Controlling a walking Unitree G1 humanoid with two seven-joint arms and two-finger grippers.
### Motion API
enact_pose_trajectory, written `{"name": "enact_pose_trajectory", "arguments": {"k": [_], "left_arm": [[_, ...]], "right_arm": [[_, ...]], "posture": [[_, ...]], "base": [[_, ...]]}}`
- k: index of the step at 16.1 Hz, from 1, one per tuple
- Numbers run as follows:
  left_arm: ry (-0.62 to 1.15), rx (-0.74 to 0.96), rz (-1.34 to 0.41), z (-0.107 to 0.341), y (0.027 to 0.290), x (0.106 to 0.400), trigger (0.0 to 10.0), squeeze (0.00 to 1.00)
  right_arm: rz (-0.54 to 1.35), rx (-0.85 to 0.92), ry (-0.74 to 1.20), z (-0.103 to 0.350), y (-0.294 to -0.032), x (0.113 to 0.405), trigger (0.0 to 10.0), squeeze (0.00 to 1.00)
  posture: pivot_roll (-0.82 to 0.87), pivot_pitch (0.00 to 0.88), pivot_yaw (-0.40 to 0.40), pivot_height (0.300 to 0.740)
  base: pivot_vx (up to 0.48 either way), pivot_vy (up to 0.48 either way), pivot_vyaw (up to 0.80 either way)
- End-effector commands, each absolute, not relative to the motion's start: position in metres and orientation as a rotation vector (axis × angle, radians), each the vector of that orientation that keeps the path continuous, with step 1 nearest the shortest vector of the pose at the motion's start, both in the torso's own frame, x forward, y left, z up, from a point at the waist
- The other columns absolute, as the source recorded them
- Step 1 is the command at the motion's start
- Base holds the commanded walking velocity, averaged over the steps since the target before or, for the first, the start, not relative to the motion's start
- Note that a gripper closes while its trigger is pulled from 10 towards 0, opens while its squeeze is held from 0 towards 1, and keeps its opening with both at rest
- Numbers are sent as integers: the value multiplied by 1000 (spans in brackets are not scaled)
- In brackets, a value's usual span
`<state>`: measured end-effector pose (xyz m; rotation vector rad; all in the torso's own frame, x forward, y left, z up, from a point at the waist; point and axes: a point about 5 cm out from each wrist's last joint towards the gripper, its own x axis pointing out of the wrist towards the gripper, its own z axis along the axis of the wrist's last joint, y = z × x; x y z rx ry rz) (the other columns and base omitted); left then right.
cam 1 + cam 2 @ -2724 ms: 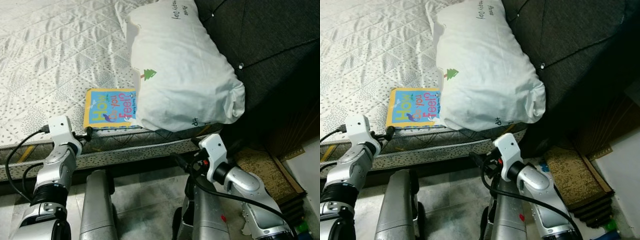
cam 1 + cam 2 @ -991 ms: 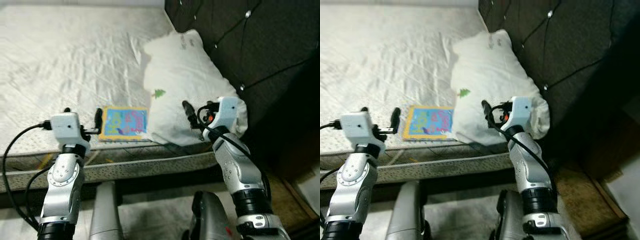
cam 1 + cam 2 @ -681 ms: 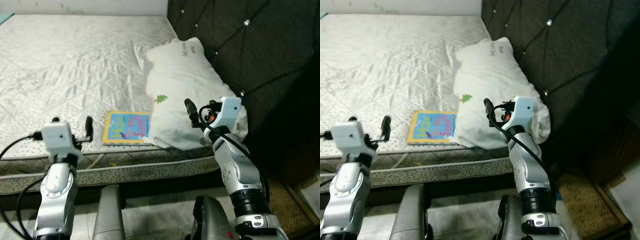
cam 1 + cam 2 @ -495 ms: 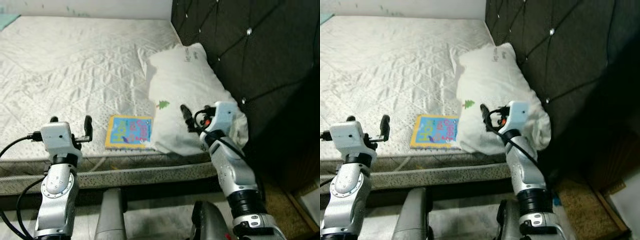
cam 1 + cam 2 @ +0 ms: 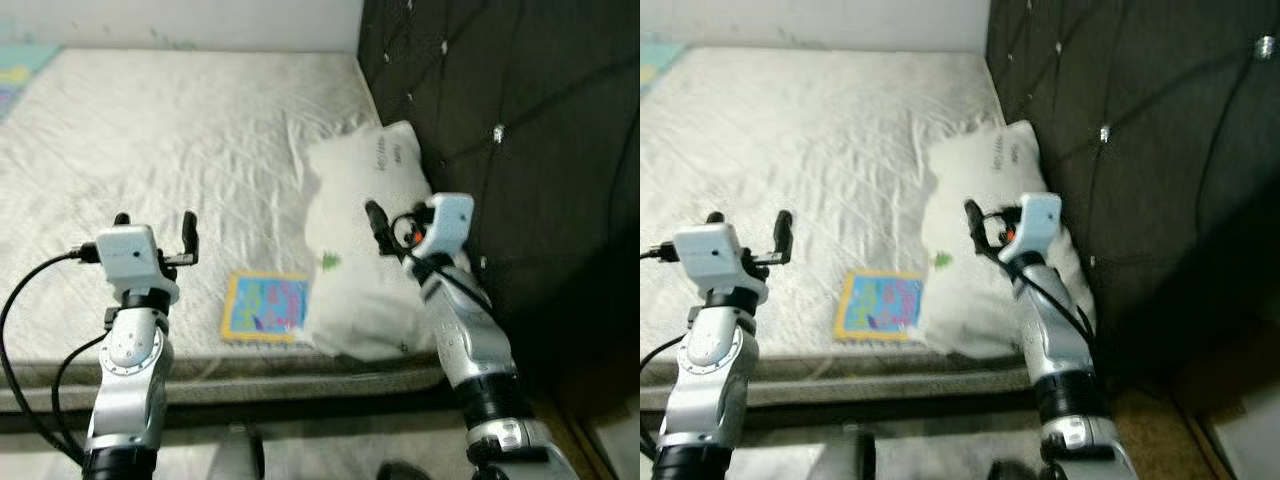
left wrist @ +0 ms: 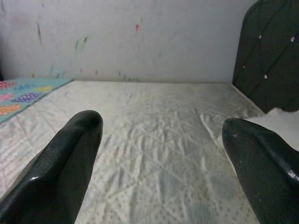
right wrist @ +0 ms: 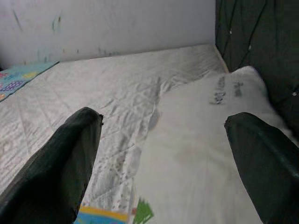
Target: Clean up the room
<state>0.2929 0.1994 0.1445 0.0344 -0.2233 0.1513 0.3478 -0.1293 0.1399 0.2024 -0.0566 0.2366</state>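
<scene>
Mattress (image 5: 150,130) wide open — pillow (image 5: 365,260), headboard (image 5: 500,120) block right side.

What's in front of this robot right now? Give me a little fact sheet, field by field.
Place: a bed with a white quilted mattress and a dark tufted headboard
Pillow: white pillow lying against the headboard
Book: colourful picture book near the mattress's front edge, one side tucked under the pillow
Left gripper: open, raised above the mattress, holding nothing
Right gripper: open, raised over the pillow, holding nothing
</scene>
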Motion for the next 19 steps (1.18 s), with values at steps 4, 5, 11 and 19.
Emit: {"name": "enact_pose_trajectory", "arguments": {"k": [4, 5, 11, 19], "left_arm": [[-167, 38, 115, 133, 195, 288, 10000, 0], [-167, 34, 108, 134, 194, 288, 10000, 0], [-116, -65, 91, 122, 189, 275, 10000, 0], [-49, -107, 99, 109, 198, 265, 10000, 0]], "right_arm": [[166, 197, -26, 122, -141, 329, 10000, 0], [164, 199, -25, 121, -141, 327, 10000, 0], [178, 170, 15, 115, -140, 317, 10000, 0], [18, -129, 125, 103, -163, 327, 10000, 0]], "posture": [[101, 63, 27, 740], [104, 65, 26, 740], [125, 91, -27, 740], [115, 150, -14, 740]], "base": [[0, 0, 0], [0, 0, 0], [0, 0, 0], [0, 0, 0]]}}
